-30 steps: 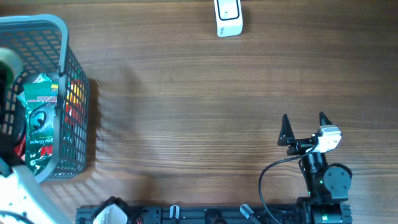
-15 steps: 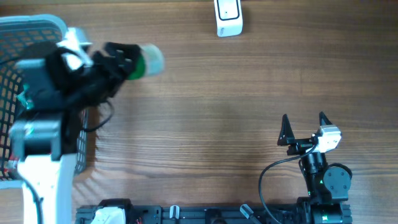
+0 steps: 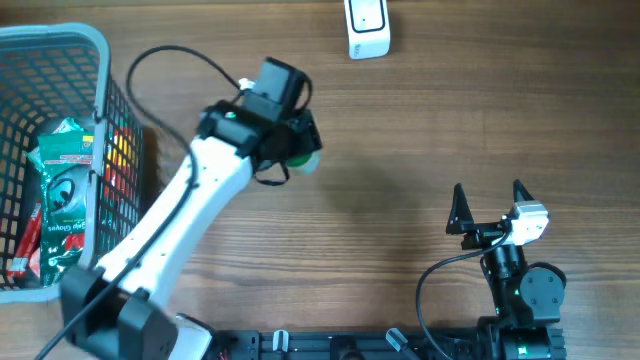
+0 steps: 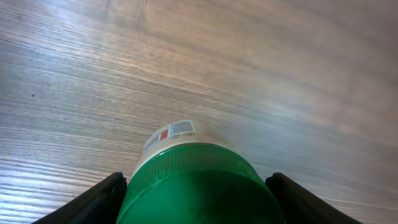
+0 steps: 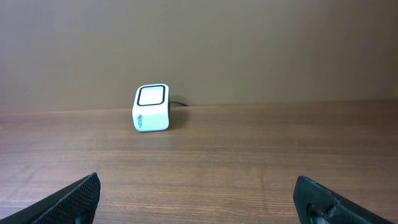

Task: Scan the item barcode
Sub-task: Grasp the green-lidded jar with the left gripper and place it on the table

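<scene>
One item in play: left gripper [image 3: 298,140] clamps the green-capped white plastic bottle [image 4: 193,186] mid-table. Carry step, likely. Next: barcode label [image 4: 181,128] toward small white box scanner [image 3: 367,28], far edge. Idle right gripper [image 3: 490,200] spread wide, empty.

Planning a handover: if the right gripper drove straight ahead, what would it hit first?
Likely nothing: the right gripper faces bare table; the white barcode scanner sits left of its line, depth unclear.

White left arm [image 3: 170,225], black wrist [image 3: 272,98], looping black cable [image 3: 170,49]; black right tool [image 3: 488,187], pointed fingers [image 3: 459,208].
</scene>
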### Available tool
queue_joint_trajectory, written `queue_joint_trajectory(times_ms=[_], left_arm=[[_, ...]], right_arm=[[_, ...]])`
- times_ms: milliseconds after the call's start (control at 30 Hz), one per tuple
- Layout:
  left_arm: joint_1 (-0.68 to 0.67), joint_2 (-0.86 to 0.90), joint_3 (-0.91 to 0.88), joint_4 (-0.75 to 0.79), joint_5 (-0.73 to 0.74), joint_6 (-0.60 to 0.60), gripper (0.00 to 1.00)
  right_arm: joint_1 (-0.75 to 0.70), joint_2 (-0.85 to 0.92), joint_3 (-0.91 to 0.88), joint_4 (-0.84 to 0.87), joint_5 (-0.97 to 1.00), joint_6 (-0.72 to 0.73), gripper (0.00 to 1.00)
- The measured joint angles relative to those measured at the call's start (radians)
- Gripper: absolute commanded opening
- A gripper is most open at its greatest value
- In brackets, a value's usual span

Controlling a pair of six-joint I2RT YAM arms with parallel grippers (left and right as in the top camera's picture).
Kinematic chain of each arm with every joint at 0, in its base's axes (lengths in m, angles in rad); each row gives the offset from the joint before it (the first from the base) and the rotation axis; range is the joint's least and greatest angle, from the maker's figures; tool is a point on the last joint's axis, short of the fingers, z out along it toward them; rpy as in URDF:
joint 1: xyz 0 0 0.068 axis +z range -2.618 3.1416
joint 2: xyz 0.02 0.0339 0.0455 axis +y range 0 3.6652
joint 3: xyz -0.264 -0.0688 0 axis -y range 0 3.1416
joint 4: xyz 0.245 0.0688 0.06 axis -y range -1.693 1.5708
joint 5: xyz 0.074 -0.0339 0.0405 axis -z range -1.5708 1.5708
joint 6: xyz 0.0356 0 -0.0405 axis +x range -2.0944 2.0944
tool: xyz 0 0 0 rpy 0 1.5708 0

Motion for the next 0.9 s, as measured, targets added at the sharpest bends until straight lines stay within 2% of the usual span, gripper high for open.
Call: queue_joint_trajectory(times_ms=[233,500,700,767,800,833,900], left_arm=[[-0.037,0.170,0.000,0.048,-0.069,0.006,0.72],[-0.078,0.243,0.000,0.174,-0.077,0.006,0.73],[-0.180,0.305,0.000,0.134,-0.081,0.006,0.76],[-0.203,0.305,0.000,0.078,-0.117,0.006,0.81],[-0.207,0.305,0.000,0.062,-0.134,0.005,0.87],[-0.208,0.305,0.000,0.052,-0.151,0.006,1.00],[-0.207,0.305,0.000,0.052,-0.169,0.006,1.00]], right_arm=[[0.000,0.000,0.000,0.000,0.000,0.000,1.00],[0.000,0.000,0.000,0.000,0.000,0.000,1.00],[0.000,0.000,0.000,0.000,0.000,0.000,1.00],[0.000,0.000,0.000,0.000,0.000,0.000,1.00],[0.000,0.000,0.000,0.000,0.000,0.000,1.00],[0.000,0.000,0.000,0.000,0.000,0.000,1.00],[0.000,0.000,0.000,0.000,0.000,0.000,1.00]])
